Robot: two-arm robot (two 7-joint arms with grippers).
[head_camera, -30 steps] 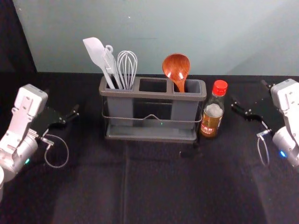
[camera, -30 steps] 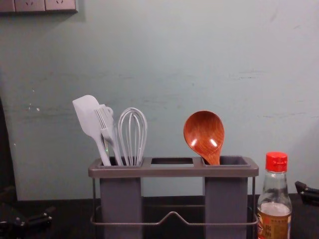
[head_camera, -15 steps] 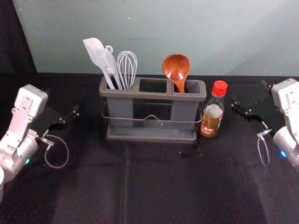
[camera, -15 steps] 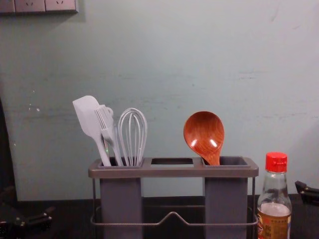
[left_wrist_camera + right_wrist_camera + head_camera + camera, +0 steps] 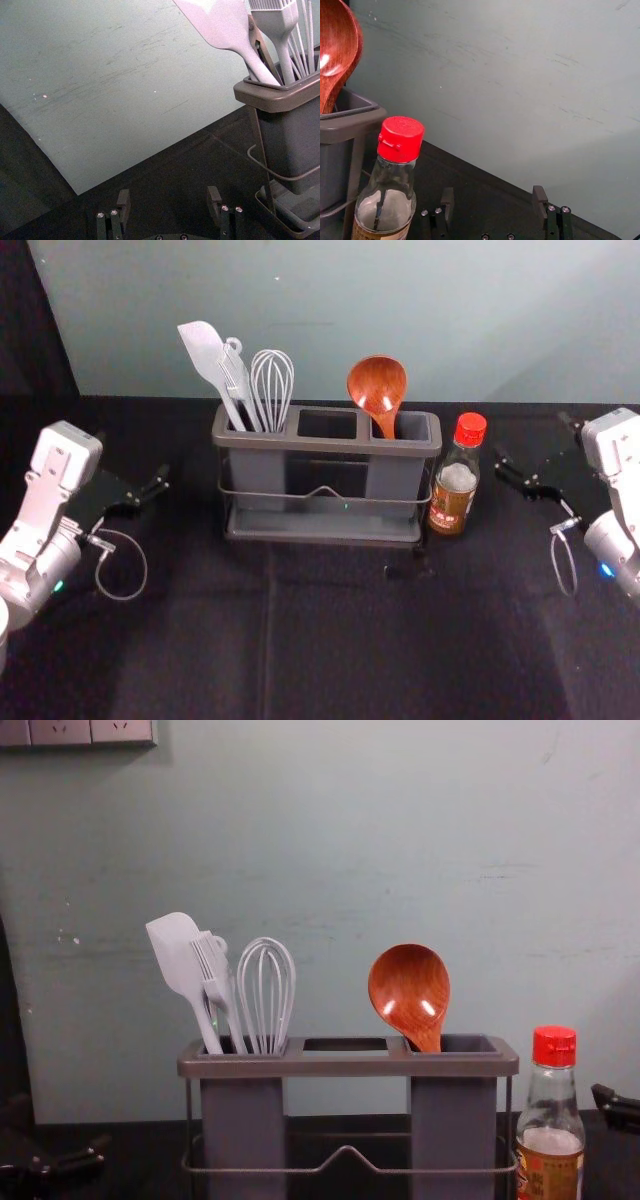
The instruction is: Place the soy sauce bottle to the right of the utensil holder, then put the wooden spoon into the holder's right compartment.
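- Utensil holder (image 5: 330, 444): between the two grippers, touching neither.
- Left gripper (image 5: 169, 196): spread wide, holding nothing, left of the holder.
- Right gripper (image 5: 493, 195): also wide and unloaded, with the bottle to its left.
- Soy sauce bottle (image 5: 453, 495): upright, between right gripper and holder.
- Wooden spoon (image 5: 378, 385): left of the right gripper, beyond the bottle, bowl up in the right compartment (image 5: 393, 475). Nothing has visibly shifted this past second; both placements look finished.

My white left arm (image 5: 66, 455) has a green light (image 5: 58, 586), my white right arm (image 5: 614, 445) a blue light (image 5: 605, 569); each trails a looped grey cable (image 5: 145, 562). Silver screws (image 5: 114, 212) stud my black left gripper (image 5: 132, 455) and right gripper (image 5: 533, 437).
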